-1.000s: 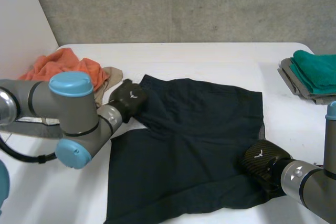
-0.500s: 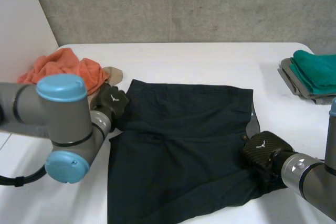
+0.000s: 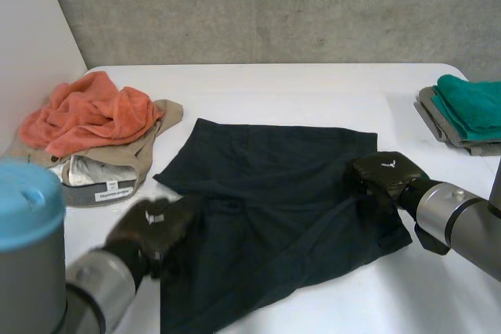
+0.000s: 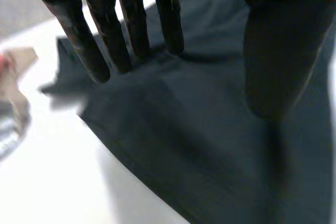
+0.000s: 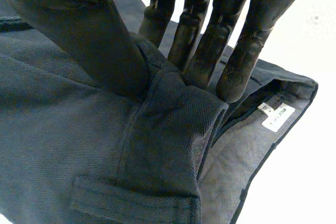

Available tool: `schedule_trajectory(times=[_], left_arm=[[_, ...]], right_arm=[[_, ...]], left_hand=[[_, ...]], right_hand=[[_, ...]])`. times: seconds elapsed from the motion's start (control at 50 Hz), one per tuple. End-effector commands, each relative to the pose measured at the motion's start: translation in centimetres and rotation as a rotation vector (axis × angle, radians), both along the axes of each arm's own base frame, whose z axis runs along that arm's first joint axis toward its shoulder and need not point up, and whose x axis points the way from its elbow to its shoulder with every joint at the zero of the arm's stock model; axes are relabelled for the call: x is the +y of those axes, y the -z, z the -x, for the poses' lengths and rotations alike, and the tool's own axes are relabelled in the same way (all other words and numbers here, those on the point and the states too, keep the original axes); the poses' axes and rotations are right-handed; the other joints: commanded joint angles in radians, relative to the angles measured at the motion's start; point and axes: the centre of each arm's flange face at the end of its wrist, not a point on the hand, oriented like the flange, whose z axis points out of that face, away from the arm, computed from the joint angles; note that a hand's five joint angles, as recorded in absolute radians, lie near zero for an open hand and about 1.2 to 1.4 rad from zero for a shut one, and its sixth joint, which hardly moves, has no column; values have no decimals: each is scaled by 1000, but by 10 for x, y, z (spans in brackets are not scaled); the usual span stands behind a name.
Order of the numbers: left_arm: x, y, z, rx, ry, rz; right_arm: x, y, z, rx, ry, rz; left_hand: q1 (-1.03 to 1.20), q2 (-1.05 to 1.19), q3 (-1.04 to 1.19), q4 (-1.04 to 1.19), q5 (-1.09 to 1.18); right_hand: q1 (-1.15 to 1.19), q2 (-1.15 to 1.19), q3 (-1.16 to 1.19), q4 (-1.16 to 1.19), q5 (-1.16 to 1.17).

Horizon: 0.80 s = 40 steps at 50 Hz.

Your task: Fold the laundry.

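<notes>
left hand (image 3: pixel 153 224): nearest the camera, at the left edge of the garment, near-left part. Wrist view: fingers (image 4: pixel 86 40) straight and spread, thumb held apart, nothing clasped, so it's slack. Fingertips sit over a ridge in the cloth; contact unclear.
garment: dark navy twill garment (image 3: pixel 274 217), spread mostly flat in the middle of the white surface (image 3: pixel 297 91), a few creases, far-left corner folded into a point.
right hand (image 3: pixel 385 177): on the garment's right edge. Wrist view: thumb on one side and straight fingers (image 5: pixel 236 61) on the other, pinching a raised fold of the thick hem between them. Grip is on cloth.
tag: small white label (image 5: pixel 275 117) inside the opened hem, just beside the right fingertips.
left pile: crumpled orange cloth (image 3: pixel 86 111) on top of a beige garment (image 3: pixel 160 115), far left of the surface, apart from the navy garment.
right stack: folded teal cloth (image 3: pixel 470 103) on a folded grey cloth (image 3: pixel 438 119), far right edge, well apart from the navy garment.
backdrop: grey concrete wall (image 3: pixel 274 5) behind the surface.
</notes>
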Motion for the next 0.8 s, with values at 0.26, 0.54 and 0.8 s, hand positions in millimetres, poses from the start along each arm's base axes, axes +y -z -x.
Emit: schedule_trajectory(times=[0.26, 0.54, 0.8], left_arm=[[16, 36, -1, -41, -46, -161], [-56, 33, 46, -120, 1, 224], [-214, 31, 99, -230, 5, 764]], right_arm=[[-13, 4, 10, -1, 33, 25], [-14, 0, 8, 138, -42, 145], [-98, -7, -14, 218, 50, 446]], left_hand=[[102, 95, 85, 104, 109], [900, 894, 883, 903, 907], [900, 894, 883, 903, 907]], right_hand=[[403, 211, 196, 202, 215], [403, 211, 196, 202, 215], [403, 211, 196, 202, 215]])
